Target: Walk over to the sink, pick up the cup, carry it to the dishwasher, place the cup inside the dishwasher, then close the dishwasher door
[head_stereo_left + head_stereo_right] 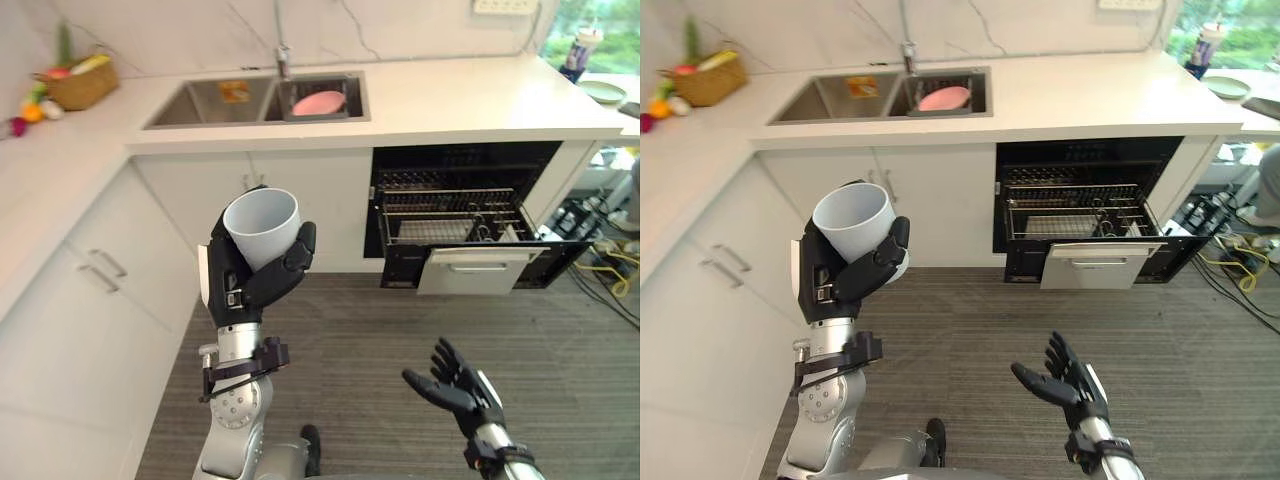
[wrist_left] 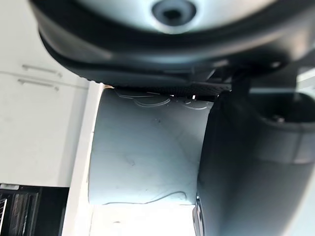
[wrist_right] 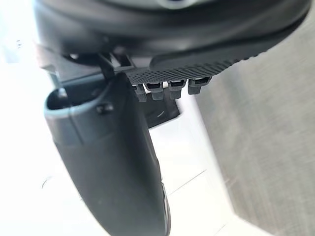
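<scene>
A pale grey-white cup (image 1: 262, 226) is held upright and raised in my left hand (image 1: 250, 275), whose fingers and thumb curl round its lower body; the cup's wall (image 2: 147, 152) shows close up in the left wrist view. My right hand (image 1: 455, 388) hangs low over the floor with relaxed, spread fingers and holds nothing. The dishwasher (image 1: 465, 215) stands open under the counter to the right, its wire rack (image 1: 450, 215) pulled out and its door (image 1: 470, 268) folded down. The double sink (image 1: 258, 100) lies in the counter beyond, with a pink dish (image 1: 318, 102) in its right basin.
White cabinets (image 1: 90, 280) run along the left under an L-shaped counter (image 1: 450, 95). A basket of produce (image 1: 80, 85) sits at the back left. A bottle and a plate (image 1: 603, 92) stand at the far right. Cables (image 1: 610, 260) lie on the floor right of the dishwasher.
</scene>
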